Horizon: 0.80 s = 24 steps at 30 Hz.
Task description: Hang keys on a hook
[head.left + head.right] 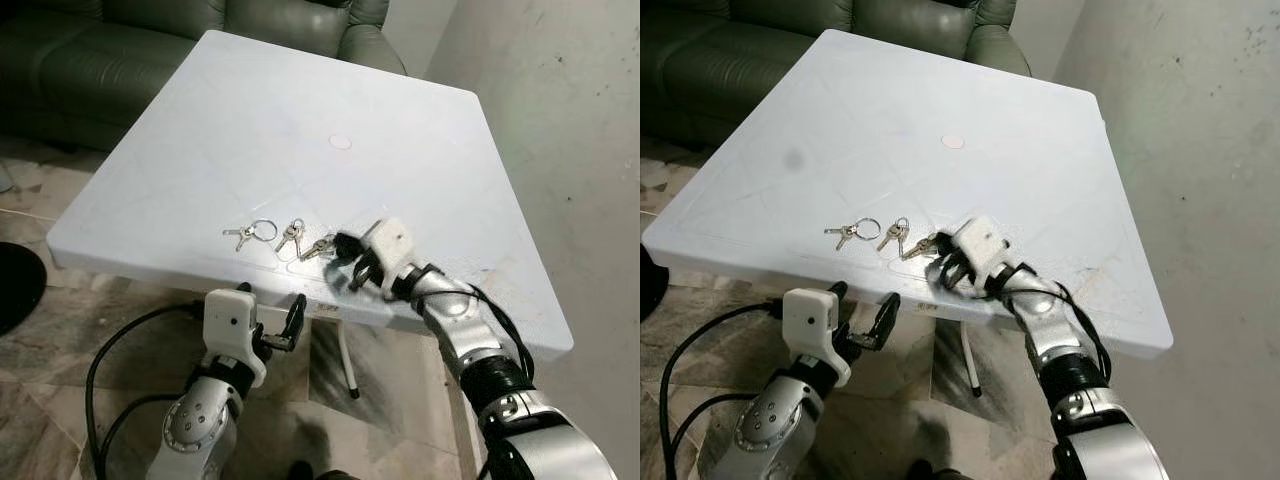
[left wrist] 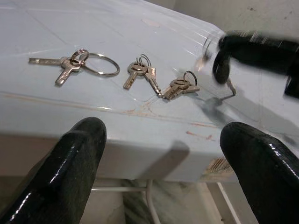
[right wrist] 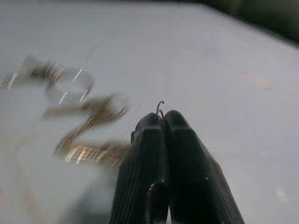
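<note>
Pinching a thin wire ring, the right gripper [image 3: 163, 122] is closed beside the nearest keys [image 1: 318, 248] on the table [image 1: 250, 120]; it should lift slowly, confirming keys follow.

two silver arms with rounded, jointed metal segments and black bands at the joints. white boxy wrist housing behind the left gripper [image 1: 280, 322], with small dark screw holes on its face; same white block behind the right gripper [image 1: 352, 262]. long glossy black fingers [image 2: 77, 163], thick and rounded at the tips. ribbed black pads [image 3: 140, 182] on the right pair. black cables looping beside each forearm.
</note>
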{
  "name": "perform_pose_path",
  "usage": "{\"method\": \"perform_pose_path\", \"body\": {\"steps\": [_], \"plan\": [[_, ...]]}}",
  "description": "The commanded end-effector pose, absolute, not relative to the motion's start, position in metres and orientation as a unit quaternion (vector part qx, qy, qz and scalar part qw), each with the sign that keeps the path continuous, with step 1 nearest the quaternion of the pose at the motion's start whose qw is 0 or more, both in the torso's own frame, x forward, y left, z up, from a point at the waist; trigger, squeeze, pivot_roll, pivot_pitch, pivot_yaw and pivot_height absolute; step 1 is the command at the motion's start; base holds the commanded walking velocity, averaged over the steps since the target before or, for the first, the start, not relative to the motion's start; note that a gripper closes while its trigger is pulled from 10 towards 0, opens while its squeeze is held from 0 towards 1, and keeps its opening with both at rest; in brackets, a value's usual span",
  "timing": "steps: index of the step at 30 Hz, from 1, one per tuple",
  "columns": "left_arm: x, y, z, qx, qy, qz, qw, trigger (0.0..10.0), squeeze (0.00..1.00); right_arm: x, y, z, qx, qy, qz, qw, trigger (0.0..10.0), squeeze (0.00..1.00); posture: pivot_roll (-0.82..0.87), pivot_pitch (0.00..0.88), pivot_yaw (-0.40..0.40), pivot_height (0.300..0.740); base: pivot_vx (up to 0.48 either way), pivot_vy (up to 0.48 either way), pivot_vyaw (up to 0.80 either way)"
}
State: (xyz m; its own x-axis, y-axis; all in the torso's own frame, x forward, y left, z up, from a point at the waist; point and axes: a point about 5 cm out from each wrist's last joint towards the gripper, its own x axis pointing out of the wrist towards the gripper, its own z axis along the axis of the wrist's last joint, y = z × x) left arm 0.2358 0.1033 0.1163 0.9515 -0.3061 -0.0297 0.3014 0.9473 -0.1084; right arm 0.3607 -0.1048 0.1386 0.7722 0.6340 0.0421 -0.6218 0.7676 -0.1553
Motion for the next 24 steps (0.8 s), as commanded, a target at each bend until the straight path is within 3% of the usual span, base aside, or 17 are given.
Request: {"method": "perform_pose_path", "body": {"steps": [1, 5, 9, 16, 24], "plan": [[0.239, 0.103, 0.114, -0.054, 0.027, -0.149, 0.987, 10.0, 0.0, 0.366, -0.114, 0.155, -0.011, -0.079, 0.304, 0.949, 10.0, 0.0, 0.11, 0.124, -0.188, 0.74, 0.0, 0.0, 0.0], [0.247, 0.106, 0.114, -0.048, 0.023, -0.142, 0.988, 10.0, 0.0, 0.369, -0.119, 0.162, 0.028, -0.091, 0.281, 0.955, 10.0, 0.0, 0.09, 0.106, -0.171, 0.74, 0.0, 0.0, 0.0], [0.273, 0.115, 0.123, -0.047, 0.005, -0.121, 0.992, 10.0, 0.0, 0.368, -0.131, 0.172, 0.081, -0.119, 0.226, 0.963, 10.0, 0.0, 0.08, 0.078, -0.153, 0.74, 0.0, 0.0, 0.0], [0.311, 0.129, 0.15, -0.052, -0.044, -0.109, 0.992, 10.0, 0.0, 0.358, -0.145, 0.18, 0.099, -0.153, 0.166, 0.969, 10.0, 0.0, 0.05, 0.025, -0.119, 0.74, 0.0, 0.0, 0.0], [0.324, 0.14, 0.159, -0.089, -0.061, -0.113, 0.988, 10.0, 0.0, 0.348, -0.161, 0.183, 0.083, -0.173, 0.113, 0.975, 10.0, 0.0, 0.01, 0.0, -0.091, 0.74, 0.0, 0.0, 0.0]]}}
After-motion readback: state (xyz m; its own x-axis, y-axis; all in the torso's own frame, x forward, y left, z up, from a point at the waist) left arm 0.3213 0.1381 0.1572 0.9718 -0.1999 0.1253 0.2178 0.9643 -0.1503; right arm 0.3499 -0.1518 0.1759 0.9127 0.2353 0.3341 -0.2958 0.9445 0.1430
